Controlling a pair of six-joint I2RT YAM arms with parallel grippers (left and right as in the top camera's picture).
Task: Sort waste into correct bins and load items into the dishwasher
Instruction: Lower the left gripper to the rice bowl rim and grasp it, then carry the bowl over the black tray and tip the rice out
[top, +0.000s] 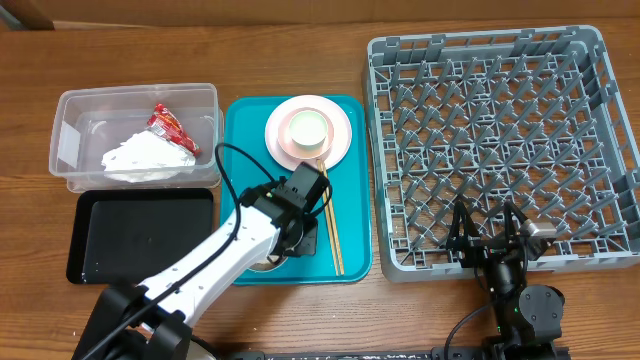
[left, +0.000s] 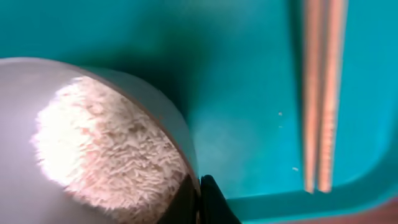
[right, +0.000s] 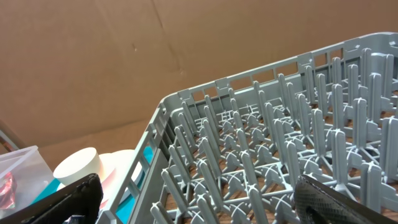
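My left gripper (top: 303, 232) is low over the teal tray and shut on the rim of a white bowl (left: 25, 99) holding loose white rice (left: 106, 155); in the left wrist view its fingers (left: 202, 200) pinch the rim. In the overhead view my arm hides most of the bowl (top: 263, 265). The wooden chopsticks (top: 330, 235) lie on the tray beside it. The pink plate (top: 340, 140) carries the white cup (top: 308, 128). The clear tub (top: 70, 120) holds the napkin (top: 145, 158) and the red wrapper (top: 172, 128). My right gripper (top: 487, 235) is open and empty at the front edge of the grey dish rack (top: 500, 60).
The black tray (top: 140, 235) lies in front of the clear tub, left of the teal tray (top: 240, 120). The rack (right: 261, 143) fills the right side of the table. The right wrist view shows the cup (right: 78, 167) and plate (right: 121, 163) beyond the rack's left wall.
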